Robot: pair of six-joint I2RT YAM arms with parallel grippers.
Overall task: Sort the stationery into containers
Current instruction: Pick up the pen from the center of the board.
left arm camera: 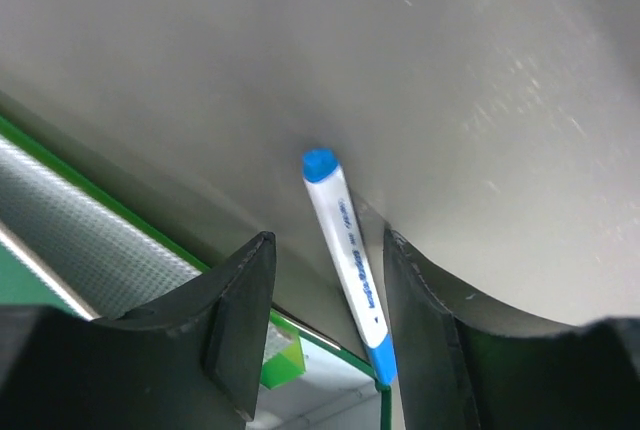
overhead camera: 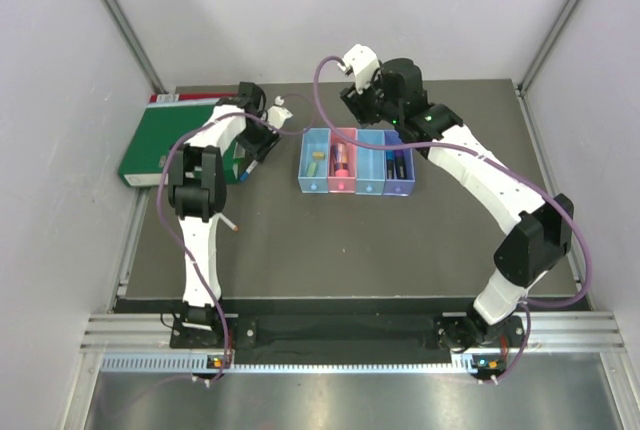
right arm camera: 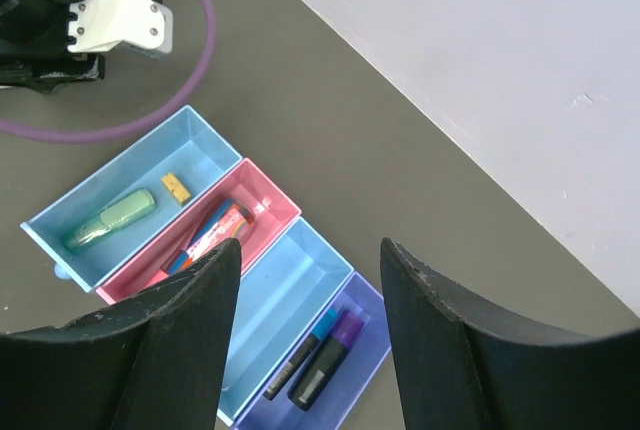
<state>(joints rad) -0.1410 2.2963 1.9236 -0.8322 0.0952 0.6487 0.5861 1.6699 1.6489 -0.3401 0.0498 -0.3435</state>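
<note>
The white pen with blue ends lies on the table between the parted jaws of the left gripper, near one finger and unclamped. The left arm bends low beside the green binder; the right gripper hangs spread and empty above the containers.

Table: dark grey, matt, rectangular, flat; the same surface shows in the right wrist view.

Green binder: lies flat at the far left corner of the table, set square with it. A red strip shows along its far edge. Its left side reaches the table's left edge.

Walls: plain white panels on the left, far and right sides.

Frame posts: bare metal, at the far corners.

Slotted metal rail: runs along the near edge, with a metal sheet nearer still.
</note>
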